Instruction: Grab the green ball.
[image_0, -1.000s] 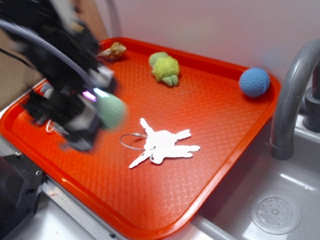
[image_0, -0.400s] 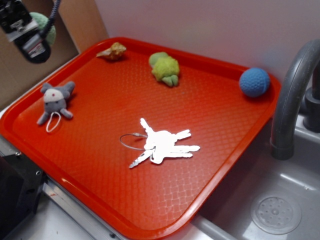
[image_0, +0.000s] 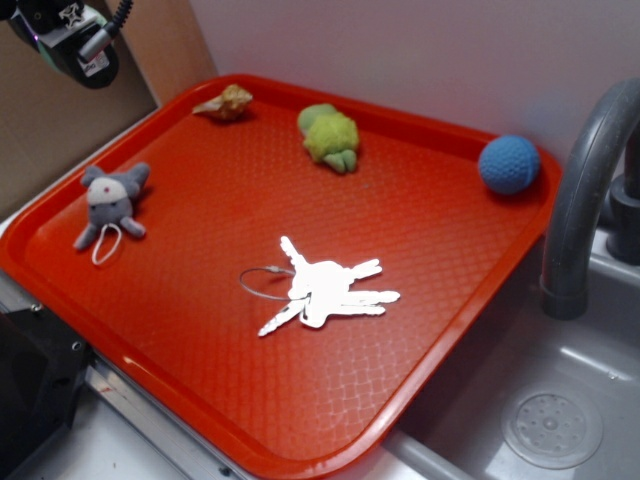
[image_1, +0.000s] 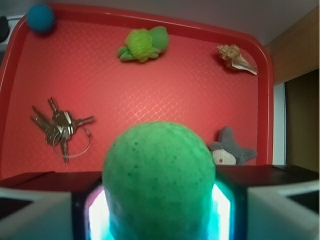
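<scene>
Hand: the hand (image_1: 159, 210) is seen closed on the green ball (image_1: 159, 175) in the wrist view, one finger pressed against each side of it; in the exterior view only a dark part of the arm is seen at the upper left corner, well above the tray.
Green ball: held between the fingers and lifted clear of the red tray (image_1: 150, 95); its dimpled surface fills the lower middle of the wrist view. It is not seen in the exterior view.
Grasp: judged complete, since the ball is carried high over the tray.
Risk: the round ball could slip out if the squeeze is loosened or the arm is swung sharply. A fall would be onto the tray, where it could roll toward the rim.
Below the hand: the grey plush mouse (image_1: 231, 148) lies nearest under the ball, to its right in the wrist view.
Farther out: the keys (image_0: 325, 290) lie near the tray's middle; the yellow-green plush toy (image_0: 330, 135) and the shell (image_0: 228, 102) lie along the far edge.
Farthest: the blue ball (image_0: 509, 164) rests in the far corner beside the faucet (image_0: 585, 190).
</scene>
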